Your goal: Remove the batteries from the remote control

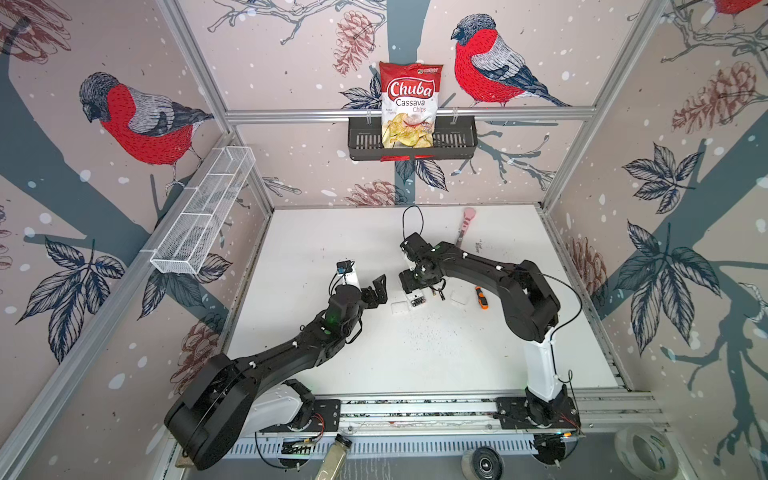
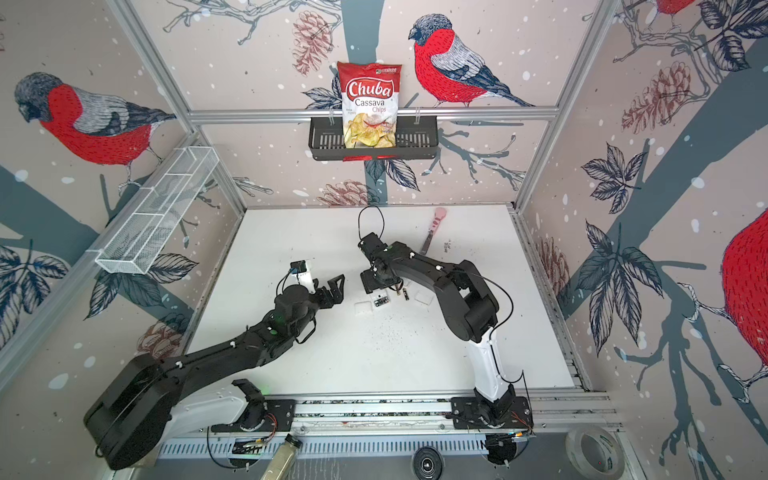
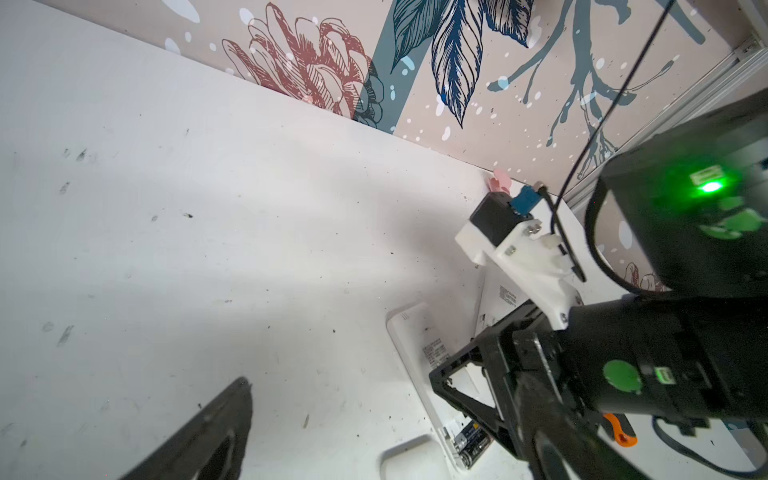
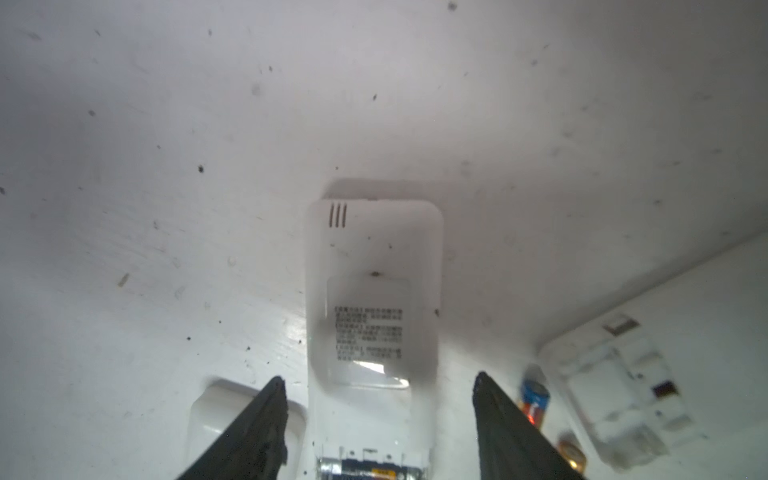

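Note:
The white remote control [image 4: 374, 270] lies back-up on the table, its cover off. Dark batteries [image 4: 370, 467] sit in its open compartment, also seen in the left wrist view as batteries [image 3: 471, 446]. My right gripper [image 4: 379, 378] hangs open over the remote, one finger on each side, not touching it. Two loose batteries [image 4: 534, 401] lie beside it. In both top views my left gripper [image 1: 376, 291] [image 2: 336, 289] stands open and empty, just left of the remote [image 1: 417, 300] [image 2: 381, 302].
A loose white cover [image 1: 400, 308] lies left of the remote. A second white remote [image 4: 623, 390] with an open compartment and an orange-handled screwdriver [image 1: 481, 298] lie to its right. A pink-handled tool [image 1: 465, 226] rests near the back wall.

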### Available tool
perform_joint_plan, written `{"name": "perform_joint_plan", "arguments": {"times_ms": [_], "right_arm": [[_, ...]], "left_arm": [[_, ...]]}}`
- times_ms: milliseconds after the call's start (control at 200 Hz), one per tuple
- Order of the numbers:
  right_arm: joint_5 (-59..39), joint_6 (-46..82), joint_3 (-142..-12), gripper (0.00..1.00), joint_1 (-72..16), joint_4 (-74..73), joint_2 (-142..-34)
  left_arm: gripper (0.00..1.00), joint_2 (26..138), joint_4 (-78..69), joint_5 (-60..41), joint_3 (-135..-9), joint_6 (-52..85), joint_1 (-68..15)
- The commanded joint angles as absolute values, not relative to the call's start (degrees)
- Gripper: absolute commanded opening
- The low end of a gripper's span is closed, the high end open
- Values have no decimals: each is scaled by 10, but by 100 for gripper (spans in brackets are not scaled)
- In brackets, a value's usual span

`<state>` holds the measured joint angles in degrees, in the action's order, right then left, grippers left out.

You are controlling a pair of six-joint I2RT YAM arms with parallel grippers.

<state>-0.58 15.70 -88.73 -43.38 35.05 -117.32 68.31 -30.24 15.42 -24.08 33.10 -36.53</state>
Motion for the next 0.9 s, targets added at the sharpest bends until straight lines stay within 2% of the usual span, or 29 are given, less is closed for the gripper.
{"name": "perform_joint_plan", "arguments": {"times_ms": [0,40,155,495,665,896], "right_arm": [[-22,179,-859,74,-423,301,-1130],[-24,186,-844,77,-416,291,-1111],[-12,215,-785,76,-390,260,-1044],[-8,300,-522,62,-204,194,-789],[5,304,-466,59,-177,193,-775],[7,298,-451,53,-166,174,-818]], "left_arm": [[97,702,-310,156,-260,327,-363],[97,712,-312,153,-270,325,-363],[97,745,-323,143,-297,318,-363],[97,900,-346,66,-434,312,-364],[97,944,-353,43,-471,316,-365],[97,959,-353,26,-481,313,-367]]}}
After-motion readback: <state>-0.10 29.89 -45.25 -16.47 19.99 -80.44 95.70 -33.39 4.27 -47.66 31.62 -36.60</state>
